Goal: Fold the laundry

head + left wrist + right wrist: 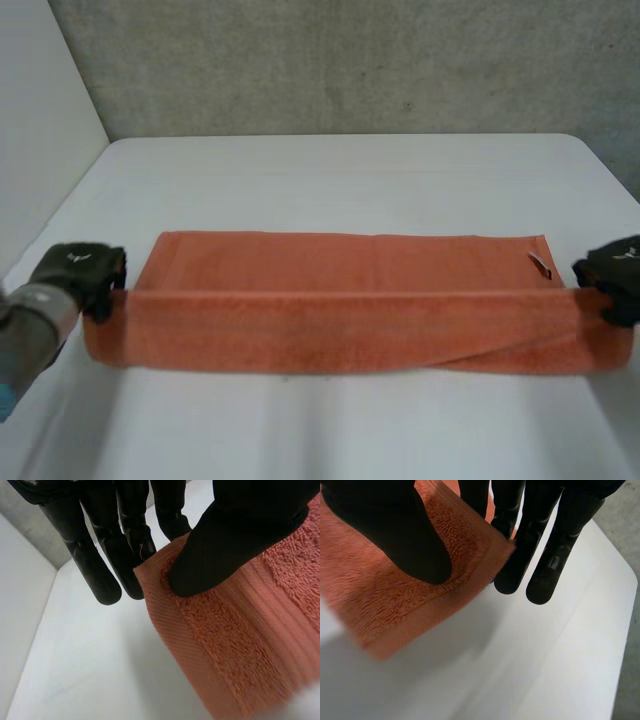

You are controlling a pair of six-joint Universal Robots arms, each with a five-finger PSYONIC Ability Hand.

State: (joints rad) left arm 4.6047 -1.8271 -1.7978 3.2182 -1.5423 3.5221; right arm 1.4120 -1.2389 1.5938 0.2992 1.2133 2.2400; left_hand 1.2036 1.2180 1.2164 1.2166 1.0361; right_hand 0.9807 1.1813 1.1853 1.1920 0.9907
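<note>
- The long orange terry towel [350,300] lies crosswise on the middle of the white bench [350,170]. Its far part is flat, and its near part forms a doubled band running from hand to hand.
- The left hand [80,270] grasps the towel's left end. In its wrist view the thumb presses down on the corner of the cloth [240,640] against the fingers behind it.
- The right hand [615,275] grasps the opposite end the same way, with the thumb on top of the corner [385,595] and the fingers beneath.
- The towel looks soft, light and limp, with a looped pile that should give good grip. It will likely sag in the middle if lifted by the ends alone, so the woven hems at the corners seem the best place to hold.
- A small white tag [540,265] sits near the right end on the far layer.
- Nothing else stands on the bench. The grey concrete wall [350,60] rises beyond its far edge, well apart from the cloth.
</note>
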